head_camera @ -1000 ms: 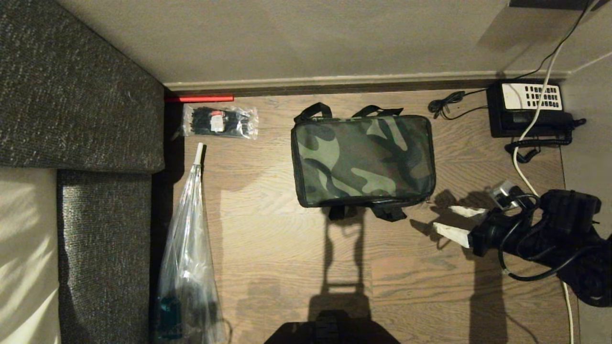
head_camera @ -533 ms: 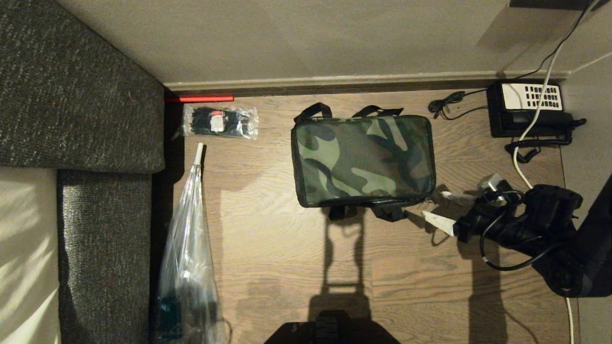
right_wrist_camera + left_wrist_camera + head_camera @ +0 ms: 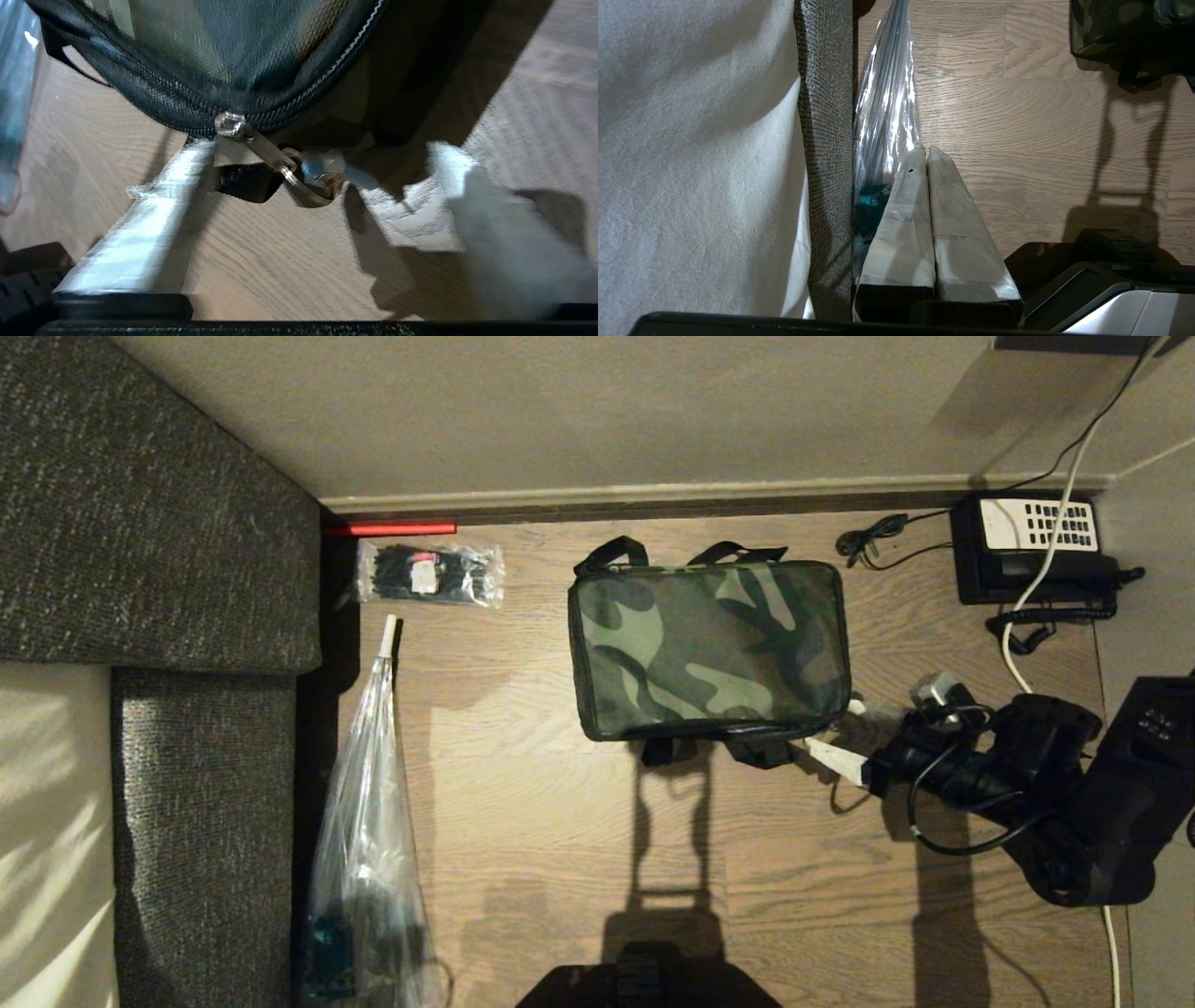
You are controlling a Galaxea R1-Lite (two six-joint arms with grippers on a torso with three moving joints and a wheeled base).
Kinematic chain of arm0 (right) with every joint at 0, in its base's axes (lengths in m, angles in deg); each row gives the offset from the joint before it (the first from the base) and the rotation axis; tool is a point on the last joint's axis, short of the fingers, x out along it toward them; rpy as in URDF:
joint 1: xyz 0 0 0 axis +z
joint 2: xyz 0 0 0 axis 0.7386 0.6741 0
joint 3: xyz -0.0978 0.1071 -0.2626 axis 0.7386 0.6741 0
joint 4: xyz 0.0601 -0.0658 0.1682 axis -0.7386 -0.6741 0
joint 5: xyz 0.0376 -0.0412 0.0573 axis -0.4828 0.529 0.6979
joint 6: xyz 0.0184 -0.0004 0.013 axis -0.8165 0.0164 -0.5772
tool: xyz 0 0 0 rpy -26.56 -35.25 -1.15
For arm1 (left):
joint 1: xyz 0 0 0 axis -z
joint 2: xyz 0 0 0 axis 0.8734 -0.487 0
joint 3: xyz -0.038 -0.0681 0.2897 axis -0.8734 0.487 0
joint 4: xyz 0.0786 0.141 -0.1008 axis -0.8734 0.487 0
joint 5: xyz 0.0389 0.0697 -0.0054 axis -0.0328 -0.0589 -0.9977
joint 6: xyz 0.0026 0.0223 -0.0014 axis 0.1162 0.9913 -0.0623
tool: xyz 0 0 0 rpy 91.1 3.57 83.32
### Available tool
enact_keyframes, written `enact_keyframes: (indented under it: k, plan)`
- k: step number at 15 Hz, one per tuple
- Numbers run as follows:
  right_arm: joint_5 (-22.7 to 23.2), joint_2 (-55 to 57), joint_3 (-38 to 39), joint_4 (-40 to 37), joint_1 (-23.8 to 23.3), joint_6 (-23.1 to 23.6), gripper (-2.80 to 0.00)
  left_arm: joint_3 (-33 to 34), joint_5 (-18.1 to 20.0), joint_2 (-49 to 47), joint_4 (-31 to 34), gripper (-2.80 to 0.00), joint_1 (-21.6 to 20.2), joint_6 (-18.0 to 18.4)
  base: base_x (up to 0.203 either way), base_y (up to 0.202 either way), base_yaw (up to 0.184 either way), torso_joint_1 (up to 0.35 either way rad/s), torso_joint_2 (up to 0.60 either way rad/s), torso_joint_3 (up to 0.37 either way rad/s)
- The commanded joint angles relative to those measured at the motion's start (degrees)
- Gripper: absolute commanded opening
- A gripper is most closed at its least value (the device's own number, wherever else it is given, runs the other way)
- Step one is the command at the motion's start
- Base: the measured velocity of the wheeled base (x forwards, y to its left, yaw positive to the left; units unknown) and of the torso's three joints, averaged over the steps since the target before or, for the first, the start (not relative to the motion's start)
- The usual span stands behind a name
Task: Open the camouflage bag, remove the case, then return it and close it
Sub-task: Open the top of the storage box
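One soft, floppy camouflage bag (image 3: 708, 649) sitting zipped mid-floor. Right gripper (image 3: 836, 735) spread wide at near-right corner, straddling metal zipper pull (image 3: 280, 163). Probably best grabbed there; fabric would just bunch.

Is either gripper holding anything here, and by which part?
Nothing is held. The right gripper is open around the camouflage bag's zipper pull; the left gripper is shut, empty.

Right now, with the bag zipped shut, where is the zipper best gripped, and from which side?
Grip the metal zipper pull hanging off the camouflage bag at its near right corner. Come from the right, low over the floor: the pull sticks outward between the open right tool fingers.
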Motion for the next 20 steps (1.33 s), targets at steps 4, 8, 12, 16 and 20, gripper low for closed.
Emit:
enact_keyframes:
  k: [4, 8, 12, 16, 20]
  plan:
    - [0.17, 2.11, -0.69, 0.54, -0.01, 2.38, -2.8, 0.01, -0.04, 0.09, -0.01, -2.8, -0.01, -0.01, 0.0, 0.0, 0.0, 0.0, 0.0, 0.0]
    - [0.01, 3.09, -0.65, 0.54, -0.01, 2.21, -2.8, 0.01, -0.04, 0.09, -0.01, -2.8, -0.01, -0.01, 0.0, 0.0, 0.0, 0.0, 0.0, 0.0]
    - [0.01, 2.67, 0.23, 0.54, -0.09, 2.3, -2.8, 0.01, -0.04, 0.09, -0.01, -2.8, -0.01, -0.01, 0.0, 0.0, 0.0, 0.0, 0.0, 0.0]
    - [-0.08, 0.98, 0.64, 0.54, -0.82, 2.15, -2.8, 0.01, -0.04, 0.09, -0.01, -2.8, -0.01, -0.01, 0.0, 0.0, 0.0, 0.0, 0.0, 0.0]
    - [0.8, -1.78, 0.77, 0.32, -2.6, 1.87, -2.8, 0.01, -0.04, 0.05, -0.01, -2.8, -0.01, -0.01, 0.0, 0.0, 0.0, 0.0, 0.0, 0.0]
